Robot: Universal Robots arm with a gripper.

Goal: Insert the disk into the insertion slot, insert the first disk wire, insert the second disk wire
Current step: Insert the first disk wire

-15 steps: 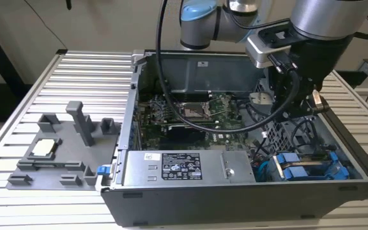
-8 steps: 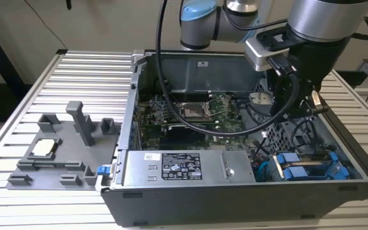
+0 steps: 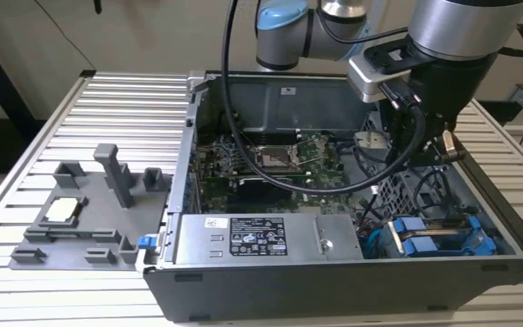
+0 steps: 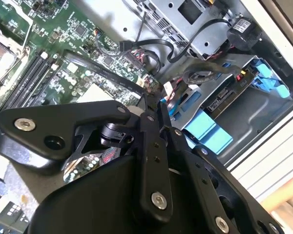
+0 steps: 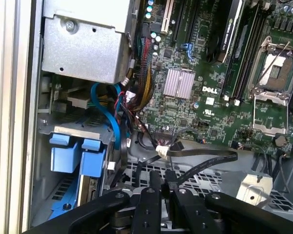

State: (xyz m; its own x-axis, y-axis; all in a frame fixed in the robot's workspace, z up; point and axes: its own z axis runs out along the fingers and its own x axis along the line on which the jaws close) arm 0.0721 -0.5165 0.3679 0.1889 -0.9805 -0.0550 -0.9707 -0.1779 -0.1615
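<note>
Beside the seated disk (image 5: 71, 155), fingers (image 5: 151, 197) hover closed on a black flat cable — over the perforated panel (image 5: 207, 178).

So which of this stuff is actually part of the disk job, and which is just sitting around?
Part of the job:
disk in its blue carrier, sitting in the insertion slot
black flat cable, probably a disk wire
gripper, closed on that cable

Just lying about:
grey parts fixture
long grey box with a sticker
motherboard socket
</note>
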